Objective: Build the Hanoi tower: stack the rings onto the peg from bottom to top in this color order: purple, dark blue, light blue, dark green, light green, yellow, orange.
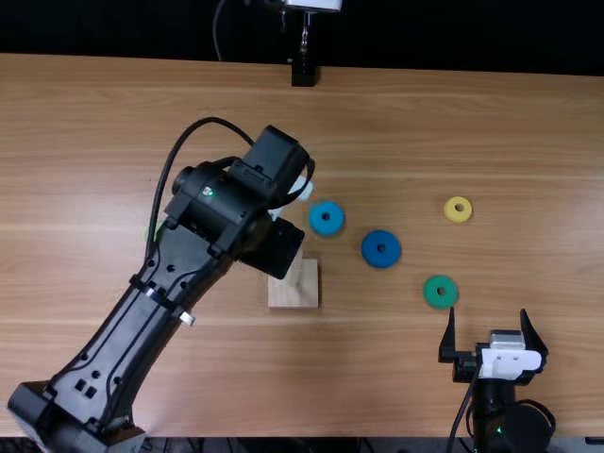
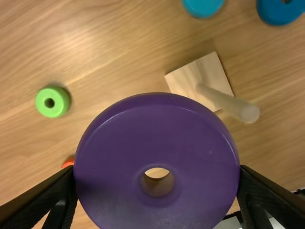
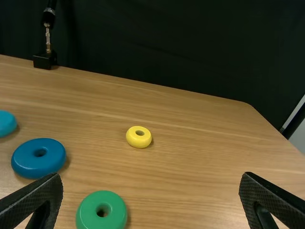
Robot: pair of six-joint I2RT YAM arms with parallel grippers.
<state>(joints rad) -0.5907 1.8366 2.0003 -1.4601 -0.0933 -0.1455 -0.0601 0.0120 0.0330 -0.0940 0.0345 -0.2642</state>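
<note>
The left claw (image 2: 157, 167) pinches the big purple ring (image 2: 157, 129) by two far sides of its round edge. That looks like a smart hold, because the hole in the middle is left free for the peg (image 2: 228, 102) to poke through. Purple has to be at the very bottom, and no ring is on the peg, so this one should go first. The peg stands up from its square wood base (image 2: 190, 81), near the held ring. The hole does not look lined up with the peg, so the arm likely has to shift it over before letting go.

The light green ring (image 2: 60, 107) and orange ring (image 2: 68, 162) lie flat on the worktop (image 1: 142, 94). So do the light blue (image 1: 327, 205), dark blue (image 1: 381, 260), dark green (image 1: 431, 298) and yellow (image 1: 450, 209) rings, spread apart, which should make each easy to grab. The right claw (image 1: 488, 313) is spread wide, holding nothing, near the dark green one.
</note>
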